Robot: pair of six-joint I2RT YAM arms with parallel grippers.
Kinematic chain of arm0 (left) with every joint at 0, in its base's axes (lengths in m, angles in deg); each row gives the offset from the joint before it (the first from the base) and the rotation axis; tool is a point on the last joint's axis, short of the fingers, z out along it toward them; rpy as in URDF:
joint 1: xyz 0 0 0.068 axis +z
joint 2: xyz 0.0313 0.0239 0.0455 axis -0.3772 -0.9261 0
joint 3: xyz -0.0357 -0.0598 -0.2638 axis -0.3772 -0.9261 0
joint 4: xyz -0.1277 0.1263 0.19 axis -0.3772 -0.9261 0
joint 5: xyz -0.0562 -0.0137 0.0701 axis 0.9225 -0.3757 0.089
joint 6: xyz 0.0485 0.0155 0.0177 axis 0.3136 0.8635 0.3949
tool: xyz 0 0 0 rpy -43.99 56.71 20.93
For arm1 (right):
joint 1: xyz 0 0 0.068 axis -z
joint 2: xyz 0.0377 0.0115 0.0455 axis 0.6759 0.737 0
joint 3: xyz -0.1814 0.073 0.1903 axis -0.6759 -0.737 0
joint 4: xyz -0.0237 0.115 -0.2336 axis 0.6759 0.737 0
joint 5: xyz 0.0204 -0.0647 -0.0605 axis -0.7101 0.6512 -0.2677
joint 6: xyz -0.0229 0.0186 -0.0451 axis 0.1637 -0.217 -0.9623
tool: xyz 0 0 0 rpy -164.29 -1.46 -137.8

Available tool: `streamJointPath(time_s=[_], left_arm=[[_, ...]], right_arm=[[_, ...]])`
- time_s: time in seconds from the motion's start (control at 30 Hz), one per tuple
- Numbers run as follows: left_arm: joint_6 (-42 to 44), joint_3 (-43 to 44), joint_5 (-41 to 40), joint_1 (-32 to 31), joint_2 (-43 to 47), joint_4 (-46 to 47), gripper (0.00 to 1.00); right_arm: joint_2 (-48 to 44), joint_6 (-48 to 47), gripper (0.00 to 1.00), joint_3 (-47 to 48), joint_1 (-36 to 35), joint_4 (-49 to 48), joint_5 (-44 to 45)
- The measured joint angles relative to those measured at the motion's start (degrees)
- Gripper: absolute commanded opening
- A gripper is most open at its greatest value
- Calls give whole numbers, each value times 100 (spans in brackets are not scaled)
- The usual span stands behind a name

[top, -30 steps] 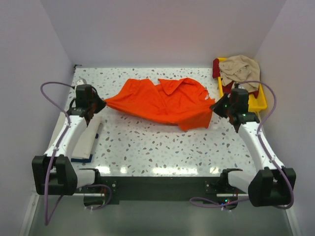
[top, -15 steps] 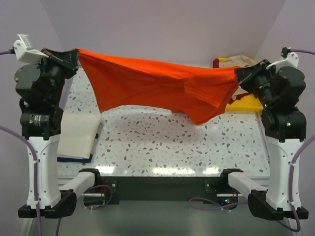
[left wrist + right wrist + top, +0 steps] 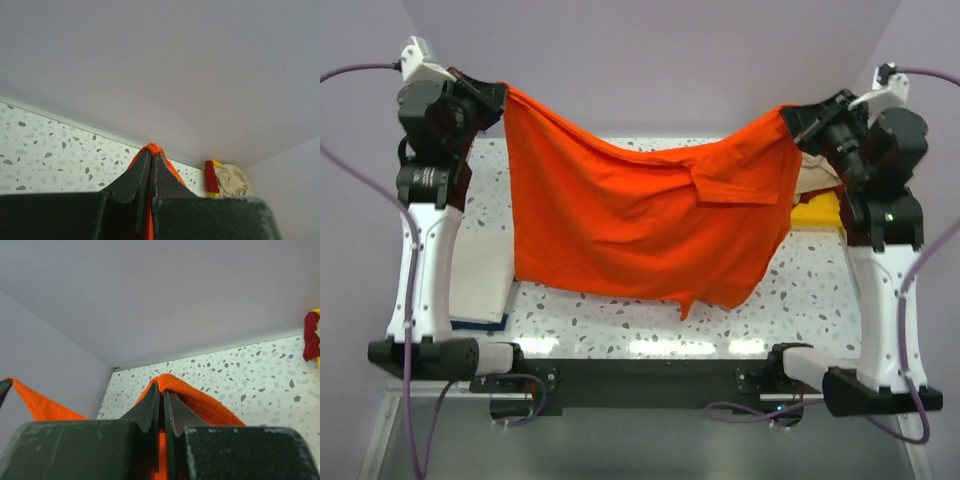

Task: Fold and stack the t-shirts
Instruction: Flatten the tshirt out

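The orange t-shirt (image 3: 640, 220) hangs in the air as a wide sheet, strung between my two arms above the desk (image 3: 620, 320), its top edge sagging in the middle. The left end effector (image 3: 500, 95) is clamped on one upper corner and the right end effector (image 3: 790, 118) on the other. Both wrist views show the jaws pressed together with orange cloth pinched at the tips.

I judge the cloth light, soft and limp. It will drape and swing rather than keep a shape, and so thin a pinch could slip if I jerk it. One sleeve (image 3: 735, 180) flops across the front near the right side. The lower hem is uneven, and I cannot tell whether its lowest point touches the desk. Corners and hem look the sensible places to hold.

Beside the left arm lies a folded cream-white t-shirt (image 3: 480, 275) with a navy t-shirt (image 3: 480, 325) showing under it; the hanging cloth could brush that pile. At the far right the yellow tray (image 3: 817, 212) holds a beige t-shirt (image 3: 231, 181) and a dark red t-shirt (image 3: 210, 176), mostly hidden from above.
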Motion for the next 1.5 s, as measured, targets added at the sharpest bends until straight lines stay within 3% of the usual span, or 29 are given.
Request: streamJointPath(time_s=[0.13, 0.27, 0.4, 0.53, 0.7, 0.9, 1.03, 1.07, 1.1, 1.17, 1.3, 1.5], left_arm=[[-2, 289, 216, 142, -1150, 136, 0], [-26, 1231, 581, 411, -2310, 114, 0], [-57, 1976, 892, 748, -2643, 116, 0], [-55, 2098, 1091, 1067, -2284, 389, 0], [-63, 472, 1266, 1139, -1147, 1128, 0], [-168, -2315, 1412, 1121, -566, 1829, 0], [-223, -3985, 1427, 1071, -1060, 1950, 0], [-236, -4297, 1432, 1043, -1246, 1954, 0], [-297, -4710, 1432, 986, -1541, 1904, 0], [-326, -4802, 1414, 935, -1681, 1816, 0], [-361, -4802, 1272, 833, -1722, 1790, 0], [-356, -4809, 1043, 796, -1495, 1631, 0]], right_arm=[[1047, 190, 0, -9, -2, -968, -304], [2162, 361, 0, 490, 0, -1300, -470], [2568, 433, 0, 1211, 0, -1325, -492], [2337, 420, 0, 1650, 0, -1405, -485], [1648, 372, 0, 1069, 22, -1416, -485], [1263, 278, 0, -1193, 76, -1362, -341], [1941, 188, 18, -2673, 90, -1189, -109], [2234, 151, 35, -2918, 98, -1126, -81], [2787, 109, 36, -3206, 105, -1001, 4], [3095, 76, 51, -3383, 109, -984, 15], [3121, 0, 69, -3751, 111, -1082, 42], [2100, -72, 69, -4710, 111, -1217, 122]])
